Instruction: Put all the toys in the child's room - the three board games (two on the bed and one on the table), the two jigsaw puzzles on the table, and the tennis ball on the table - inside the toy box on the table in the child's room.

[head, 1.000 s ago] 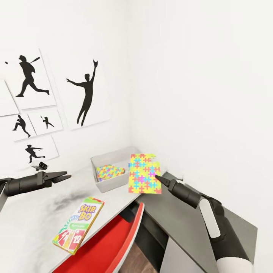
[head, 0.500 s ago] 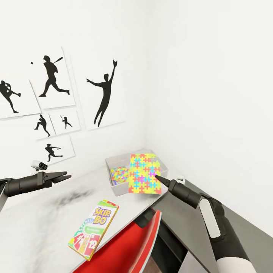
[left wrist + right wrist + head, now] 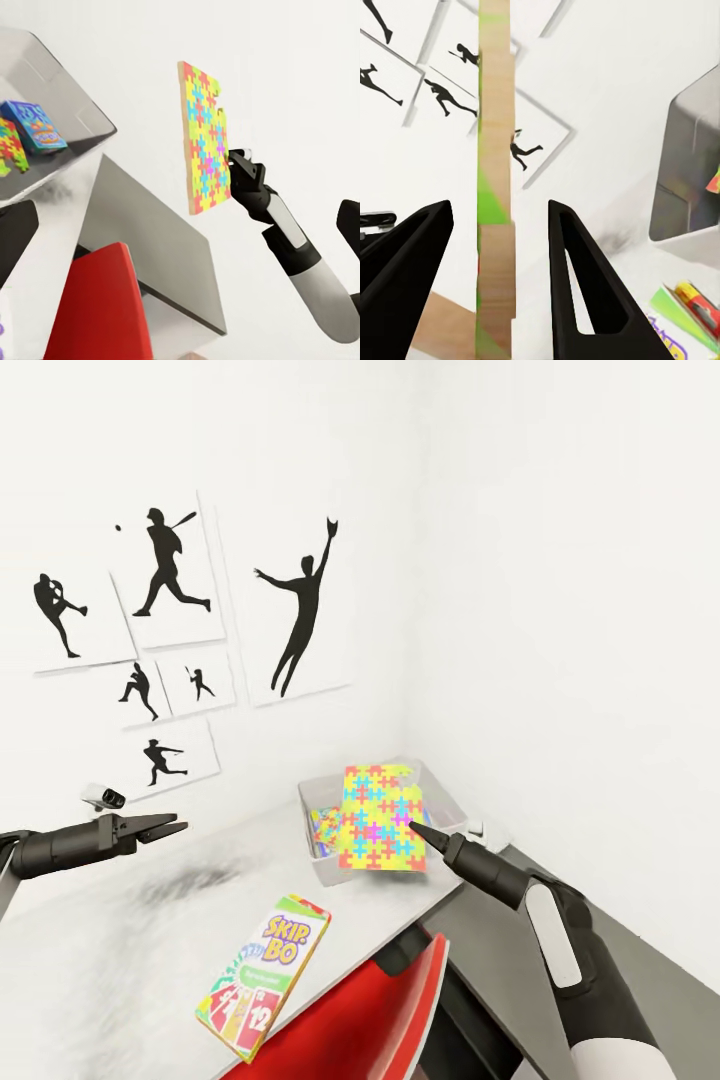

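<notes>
Toy box (image 3: 440, 810) and wall posters (image 3: 160, 640) shifted rightward: camera turn.

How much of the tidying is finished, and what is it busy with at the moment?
Looks partly done: one jigsaw puzzle and a small blue board game already lie in the toy box. In hand: the right tool holds the second jigsaw puzzle upright in front of the box. Left: the Skip-Bo game lies on the table; the left tool carries nothing. Other toys aren't visible here.

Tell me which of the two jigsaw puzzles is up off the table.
The jigsaw puzzle held upright by the right gripper, in front of the toy box. The other puzzle lies inside that box.
</notes>
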